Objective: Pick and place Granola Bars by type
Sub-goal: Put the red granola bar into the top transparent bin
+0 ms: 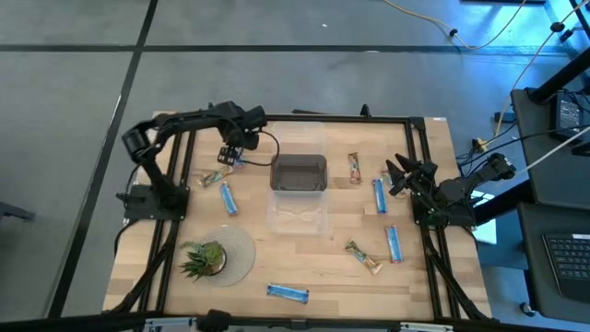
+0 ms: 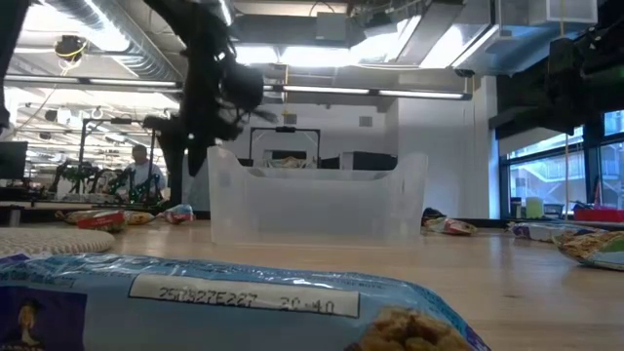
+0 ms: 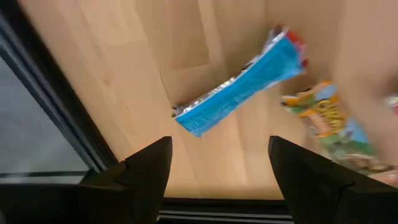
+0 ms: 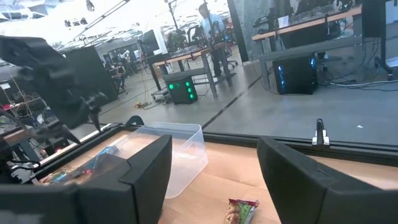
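Wrapped granola bars lie flat and scattered on the wooden table. On the left are a blue bar (image 1: 229, 198) and a gold-green bar (image 1: 214, 178); the left wrist view shows the blue bar (image 3: 239, 87) and the gold-green bar (image 3: 329, 124). My left gripper (image 1: 230, 152) (image 3: 217, 180) hovers open above them, touching nothing. On the right lie a brown bar (image 1: 354, 166), two blue bars (image 1: 378, 195) (image 1: 394, 243) and a gold-green bar (image 1: 362, 255). Another blue bar (image 1: 287, 292) (image 2: 244, 302) lies at the near edge. My right gripper (image 1: 398, 175) (image 4: 214, 180) waits open at the right side.
A dark bin (image 1: 299, 173) and a clear bin (image 1: 298, 217) (image 2: 317, 200) stand mid-table. A green potted plant (image 1: 205, 258) sits on a round mat near the left front. Black frame rails (image 1: 175, 212) run along the table's sides. A person (image 2: 141, 175) shows far behind.
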Available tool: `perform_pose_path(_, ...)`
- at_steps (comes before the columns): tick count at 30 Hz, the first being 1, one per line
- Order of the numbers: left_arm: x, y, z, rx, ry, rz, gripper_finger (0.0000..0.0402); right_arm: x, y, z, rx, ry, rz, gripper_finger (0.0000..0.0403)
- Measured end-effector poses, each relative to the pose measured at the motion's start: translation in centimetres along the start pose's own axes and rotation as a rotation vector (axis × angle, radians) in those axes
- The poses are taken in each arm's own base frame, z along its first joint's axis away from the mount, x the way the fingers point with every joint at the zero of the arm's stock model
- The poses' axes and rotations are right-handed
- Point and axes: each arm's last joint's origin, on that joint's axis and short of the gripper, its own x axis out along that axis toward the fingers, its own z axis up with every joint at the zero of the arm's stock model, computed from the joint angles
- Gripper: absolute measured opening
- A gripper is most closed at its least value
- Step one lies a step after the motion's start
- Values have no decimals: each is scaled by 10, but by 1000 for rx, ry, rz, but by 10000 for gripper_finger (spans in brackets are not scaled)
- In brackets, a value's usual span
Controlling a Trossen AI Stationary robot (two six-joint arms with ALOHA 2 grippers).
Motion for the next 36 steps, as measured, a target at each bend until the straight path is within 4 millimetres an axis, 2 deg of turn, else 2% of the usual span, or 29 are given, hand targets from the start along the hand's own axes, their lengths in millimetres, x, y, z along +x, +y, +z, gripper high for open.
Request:
perform_pose_path(7, 36, 12, 10, 70, 80, -48, 262, 0, 0, 0, -1, 0, 0, 239)
perform_pose_path(11, 48, 14, 16, 96, 92, -45, 259, 0, 0, 0, -4, 0, 0, 239)
perform_pose_path(25, 53, 16, 20, 308, 88, -43, 219, 0, 0, -1, -18, 2, -2, 239)
perform_pose_path(29, 53, 14, 21, 324, 98, -44, 214, 0, 0, -1, -18, 2, -2, 239)
perform_pose_path(36, 64, 0, 18, 348, 90, -127, 213, 0, 0, -1, -19, 2, -2, 239)
